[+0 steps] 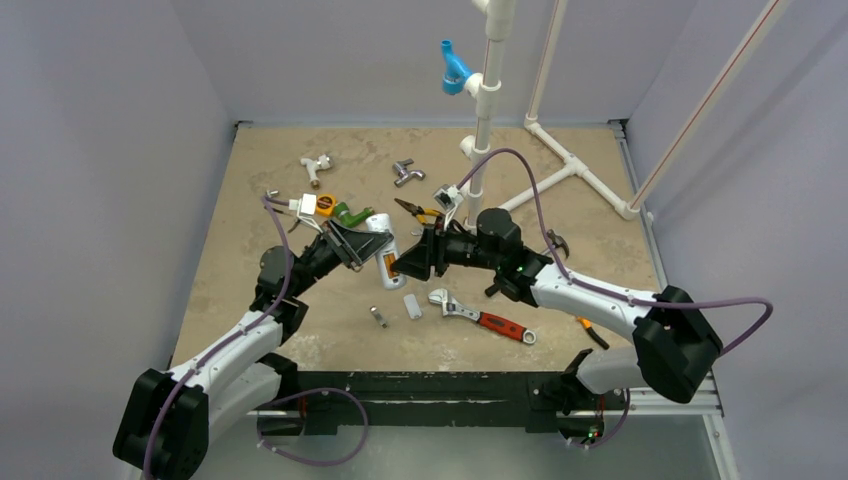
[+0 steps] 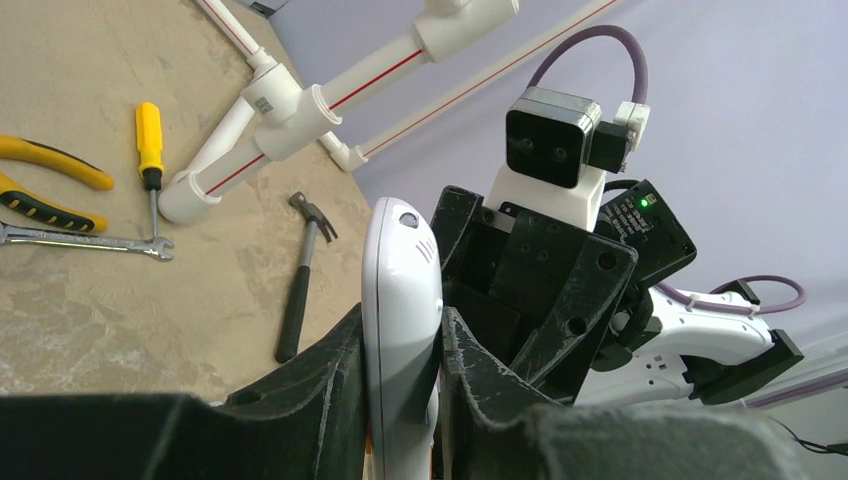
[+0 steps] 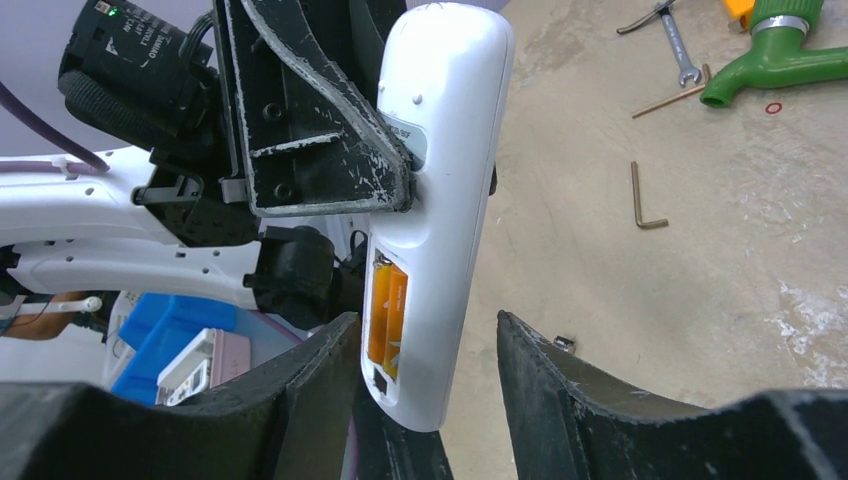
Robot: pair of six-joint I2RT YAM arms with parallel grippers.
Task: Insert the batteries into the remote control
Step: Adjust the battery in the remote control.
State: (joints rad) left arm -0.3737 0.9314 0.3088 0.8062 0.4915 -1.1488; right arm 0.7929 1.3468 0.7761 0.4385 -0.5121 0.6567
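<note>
The tabletop carried scattered tools, and both arms met over its middle. The left gripper was pressed together on the remote control, pinching it by its two faces and holding it in the air, clear of the tabletop, with its back turned to the other arm. The right gripper stood spread, one finger on each side of the remote control's lower end. It carried nothing, and no contact with the case showed.

A small loose white cover lay flat on the tabletop, toward the near edge and just below the two grippers.

The compartment in the back of the remote control was open, and the orange batteries sat inside it side by side. Whether each was pushed fully home could not be told from these views.

The loading step itself looked close to done. What seemed left was to check that the batteries were seated. The next move would call for the left gripper to keep its pinch steady while the right gripper either pressed gently on the batteries or drew back without knocking the remote control askew.
</note>
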